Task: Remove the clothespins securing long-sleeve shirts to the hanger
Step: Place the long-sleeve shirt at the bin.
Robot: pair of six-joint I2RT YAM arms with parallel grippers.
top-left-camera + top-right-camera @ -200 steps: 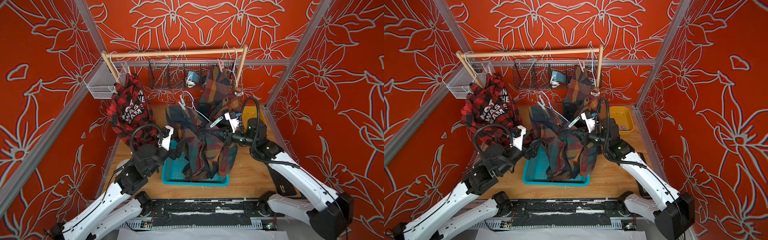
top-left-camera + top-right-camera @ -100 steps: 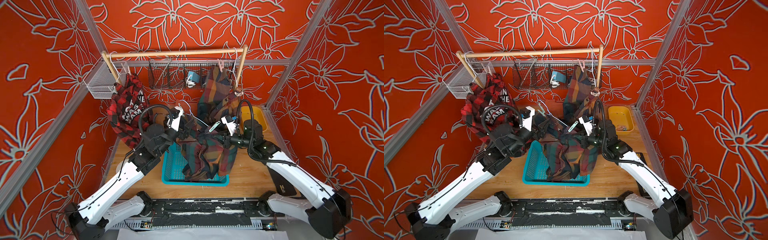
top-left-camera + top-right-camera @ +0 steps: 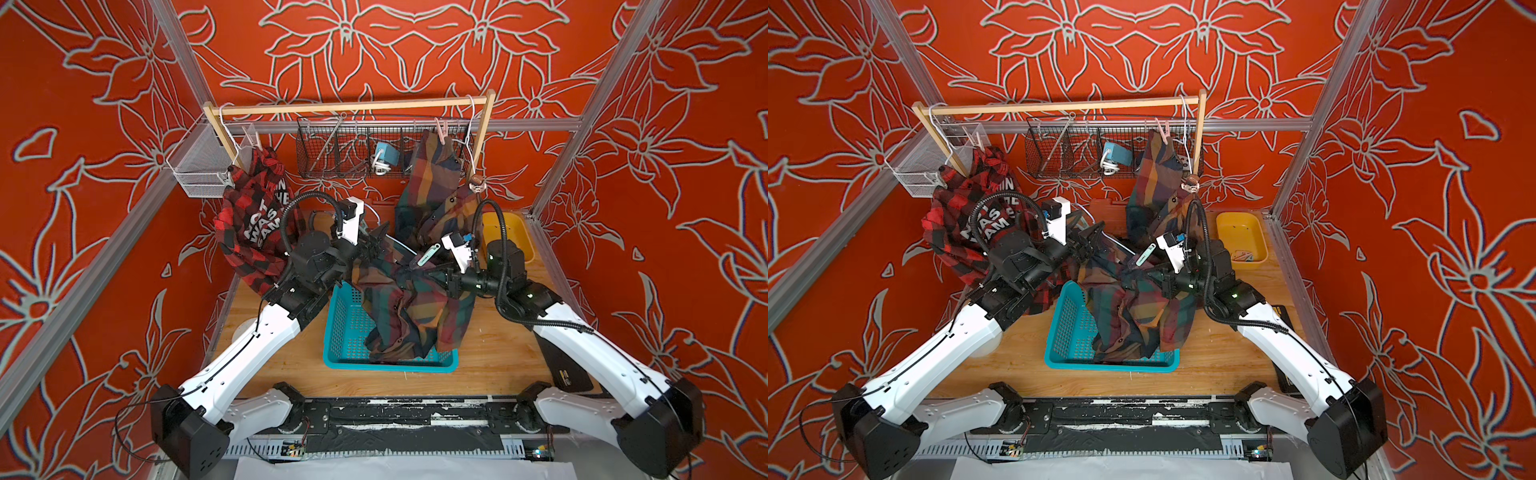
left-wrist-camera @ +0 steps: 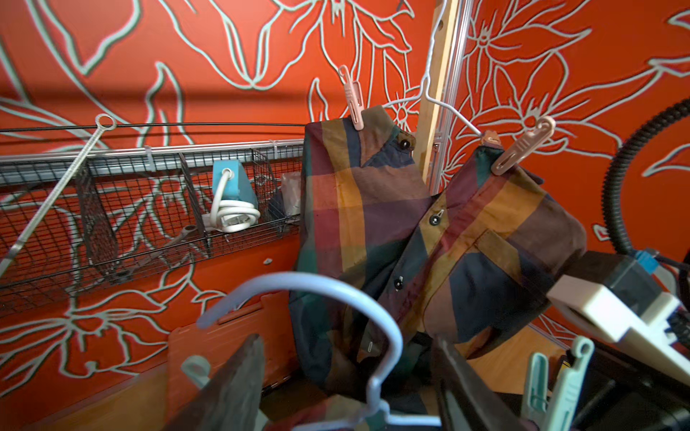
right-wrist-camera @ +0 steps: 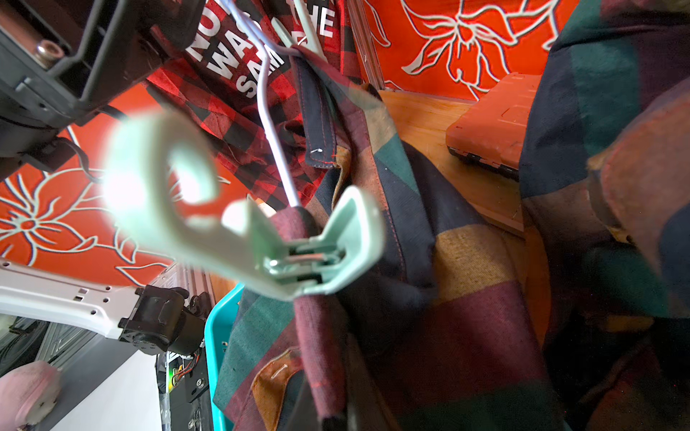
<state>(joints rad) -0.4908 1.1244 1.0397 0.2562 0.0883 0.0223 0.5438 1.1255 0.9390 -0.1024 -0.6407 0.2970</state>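
Gripping the middle plaid shirt [image 3: 409, 309], right jaws are shut; left jaws gape around its hanger [image 4: 298, 279]; mint clothespin [image 5: 269, 257], pink clothespins [image 4: 354, 99] not yet removed.

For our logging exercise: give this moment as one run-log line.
left gripper: jaws open around hanger hook | right gripper: jaws shut on middle plaid shirt | mint clothespin: clipped on it

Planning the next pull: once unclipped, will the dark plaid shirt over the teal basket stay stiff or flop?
Probably floppy: the dark plaid shirt sags in loose folds into the teal basket. Likely light, since a thin wire hanger bears it. The mint clothespin pinches a bunched fold, so fabric may slide off once freed.
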